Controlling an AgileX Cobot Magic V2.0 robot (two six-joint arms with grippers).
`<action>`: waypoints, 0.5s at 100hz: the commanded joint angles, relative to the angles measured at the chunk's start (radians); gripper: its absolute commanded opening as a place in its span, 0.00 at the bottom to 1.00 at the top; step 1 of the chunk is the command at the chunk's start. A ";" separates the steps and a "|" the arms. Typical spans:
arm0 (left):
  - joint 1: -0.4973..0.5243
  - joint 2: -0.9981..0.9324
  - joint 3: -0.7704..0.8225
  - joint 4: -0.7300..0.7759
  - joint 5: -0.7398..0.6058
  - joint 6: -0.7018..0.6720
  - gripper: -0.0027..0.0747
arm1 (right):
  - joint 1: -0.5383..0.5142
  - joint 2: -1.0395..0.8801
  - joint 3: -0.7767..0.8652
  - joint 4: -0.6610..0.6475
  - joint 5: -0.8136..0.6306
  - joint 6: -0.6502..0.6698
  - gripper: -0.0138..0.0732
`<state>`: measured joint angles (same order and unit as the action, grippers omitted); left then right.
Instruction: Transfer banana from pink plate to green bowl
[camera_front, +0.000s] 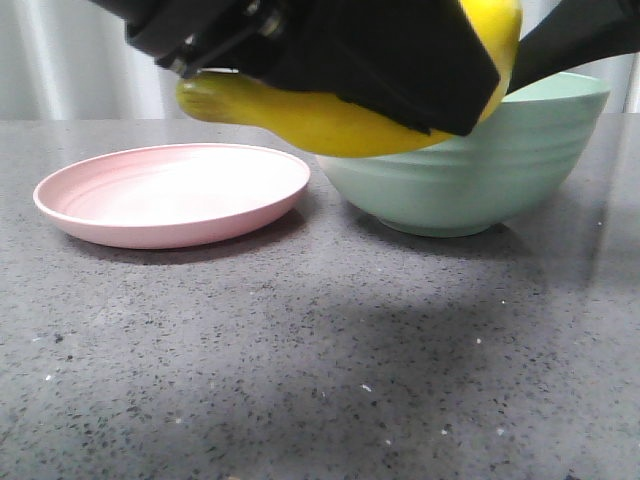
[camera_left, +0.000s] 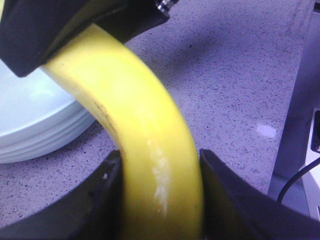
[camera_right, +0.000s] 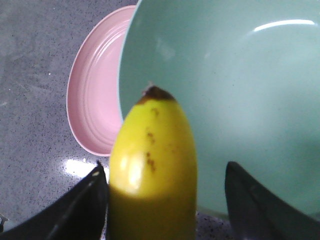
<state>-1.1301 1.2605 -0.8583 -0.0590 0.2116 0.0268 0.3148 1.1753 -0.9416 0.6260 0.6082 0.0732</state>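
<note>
1. We're holding the banana (camera_front: 330, 125) in the air with the left arm; the pink plate (camera_front: 170, 195) is sitting bare at 9 o'clock of the green bowl (camera_front: 480, 170).
2. Left gripper (camera_left: 160, 200) is clamping the banana, pads touching both sides.
3. Right gripper (camera_right: 165, 200) is standing apart w/ the banana betw. its fingers; contact: can't tell.
4. Long axis is running 9-to-3, dark tip (camera_right: 156, 94) pointing over the bowl's rim, so we're judging the bowl lies just at 3 o'clock and below.
</note>
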 joint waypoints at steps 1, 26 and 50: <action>-0.008 -0.022 -0.032 -0.004 -0.090 -0.007 0.23 | 0.002 -0.018 -0.037 0.028 -0.054 -0.026 0.64; -0.008 -0.022 -0.032 -0.004 -0.090 -0.007 0.23 | 0.002 -0.018 -0.037 0.032 -0.054 -0.026 0.50; -0.008 -0.022 -0.032 -0.004 -0.090 -0.007 0.26 | 0.002 -0.018 -0.037 0.032 -0.054 -0.026 0.32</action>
<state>-1.1301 1.2605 -0.8583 -0.0590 0.2107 0.0268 0.3165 1.1753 -0.9455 0.6531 0.6082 0.0646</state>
